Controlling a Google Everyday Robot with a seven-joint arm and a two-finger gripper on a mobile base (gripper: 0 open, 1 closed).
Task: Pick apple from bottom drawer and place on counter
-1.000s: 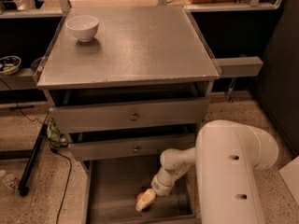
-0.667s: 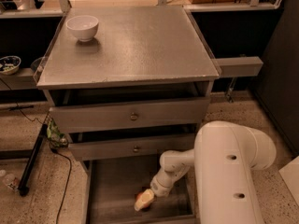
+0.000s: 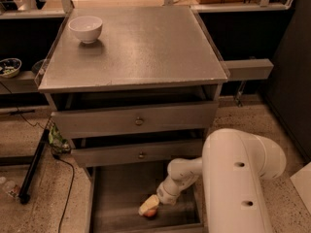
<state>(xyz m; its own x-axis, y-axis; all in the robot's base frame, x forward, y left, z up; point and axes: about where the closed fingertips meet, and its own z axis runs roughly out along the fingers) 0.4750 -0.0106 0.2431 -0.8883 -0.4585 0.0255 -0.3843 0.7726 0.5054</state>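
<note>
**Cream-coloured two-finger gripper down at the small round red-orange apple**

Reaches down and to the left from a thick, rounded cream-white arm that fills the lower right of the view. Sits right at the apple, touching it or all but touching it from above and to the right. Cannot tell how far open or closed, nor whether the fruit is truly held; too much overlap there to say.

Apple low inside the wide grey metal bottom drawer, on its plain flat floor. Close to the low front lip, a little right of the middle. Only a sliver of red on show below the gripper, the rest hidden behind it.

Directly above, two grey drawers with small round brass knobs, the upper one wider across the view than the lower one.

On top of the cabinet, the broad, nearly square grey brushed-metal counter with a dull sheen. Near its back left corner, one round white bowl, upright, well apart from the apple.

Off to the right of the cabinet, a narrow grey side ledge. Underneath it all, speckled beige floor, with a black pole lying slanted across it to the left of the drawers.
</note>
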